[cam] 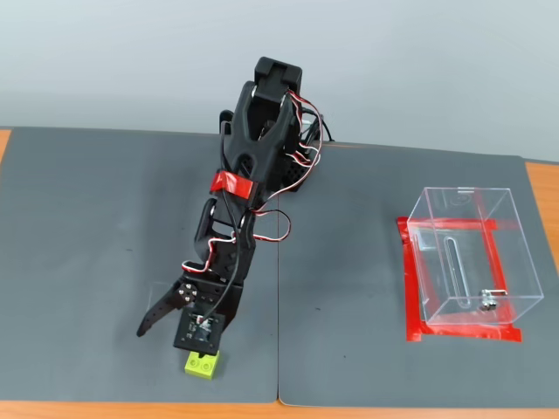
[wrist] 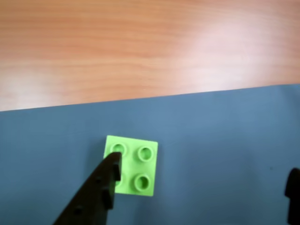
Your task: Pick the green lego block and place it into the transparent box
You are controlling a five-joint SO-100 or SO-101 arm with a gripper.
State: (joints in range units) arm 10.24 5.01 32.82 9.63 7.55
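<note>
The green lego block (wrist: 133, 166) lies studs-up on the grey mat; in the fixed view the block (cam: 201, 366) sits near the mat's front edge. My gripper (wrist: 204, 171) hangs open just above it. One black finger (wrist: 101, 185) overlaps the block's left side and the other finger (wrist: 293, 194) shows at the right edge, far from the block. From the fixed view the gripper (cam: 173, 342) is spread wide, one finger pointing down-left. Well to the right in that view stands the transparent box (cam: 515, 253) with a small metal latch, nothing visible inside.
Red tape (cam: 410, 288) marks the box's spot on the grey mat (cam: 87, 262). A seam runs down the mat's middle. Bare wooden table (wrist: 140, 47) lies just beyond the mat's edge, close to the block. The arm's base (cam: 271, 113) stands at the back centre.
</note>
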